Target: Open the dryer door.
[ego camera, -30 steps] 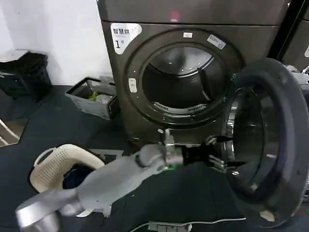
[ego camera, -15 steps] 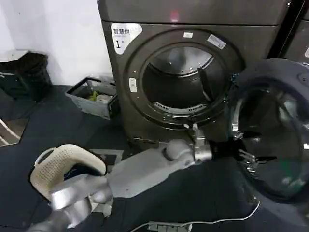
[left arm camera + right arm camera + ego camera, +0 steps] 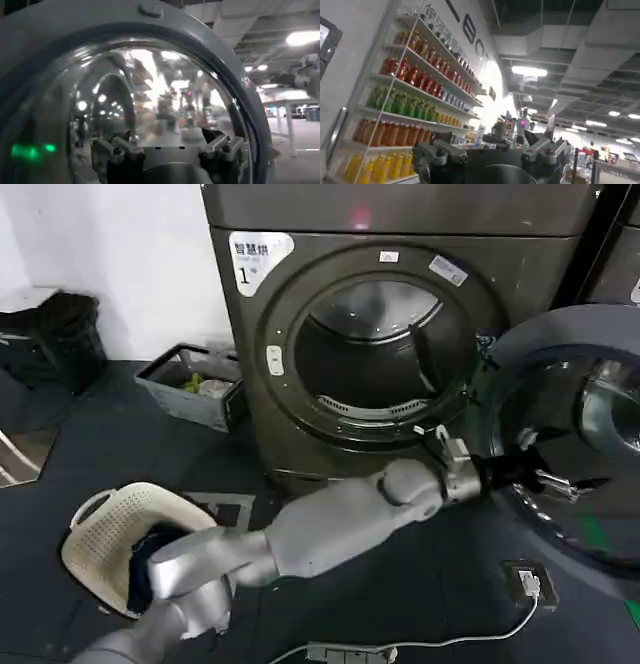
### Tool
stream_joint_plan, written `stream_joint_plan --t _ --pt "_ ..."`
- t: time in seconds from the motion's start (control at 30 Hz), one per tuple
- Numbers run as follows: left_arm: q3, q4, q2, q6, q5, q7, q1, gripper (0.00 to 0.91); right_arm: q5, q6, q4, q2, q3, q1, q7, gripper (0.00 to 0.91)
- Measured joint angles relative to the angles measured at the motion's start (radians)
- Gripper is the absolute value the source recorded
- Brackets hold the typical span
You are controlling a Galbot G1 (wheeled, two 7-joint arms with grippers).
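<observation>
Grey plastic inner face of the dryer door [image 3: 560, 434] now points toward the camera, swung well out to the right of the drum opening [image 3: 375, 354]; half a second ago it stood nearer edge-on, so it has gone wider. The left pincer [image 3: 565, 481] reaches against the door's glass, fingers [image 3: 117, 152] spread apart and gripping nothing. Judged: door is effectively open, task near done. Right pincer [image 3: 490, 155] parked away, fingers apart, empty.

The head camera looks forward and down at the dryer door [image 3: 565, 444]. The left wrist camera faces that door's glass close up; the right wrist camera faces drink shelves [image 3: 405, 105]
</observation>
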Motion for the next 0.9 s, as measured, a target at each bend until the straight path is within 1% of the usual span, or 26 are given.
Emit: stream_joint_plan --t 0.23,0.37,0.53,0.73,0.8,0.9 --pt "0.009 -0.041 0.000 -0.011 -0.014 0.011 0.007 0.907 0.008 0.002 0.009 -0.005 0.001 0.007 0.008 0.907" --pt "0.021 -0.072 0.000 -0.074 -0.006 0.010 0.017 0.907 0.019 0.002 0.015 -0.005 0.001 0.009 0.012 0.907" --pt "0.030 -0.109 0.000 -0.094 0.018 0.029 0.029 0.907 0.026 0.003 0.023 0.002 0.000 0.004 0.012 0.907" --pt "0.042 -0.164 0.000 -0.142 0.055 0.028 0.055 0.907 0.027 0.005 0.028 0.005 -0.003 0.007 0.012 0.907" --pt "0.040 -0.185 0.016 -0.150 0.061 0.037 0.068 0.907 0.027 0.005 0.028 0.004 -0.002 0.008 0.012 0.907" --pt "0.046 -0.214 0.069 -0.193 0.055 0.051 0.085 0.907 0.028 0.006 0.036 0.002 0.000 0.006 0.012 0.907"
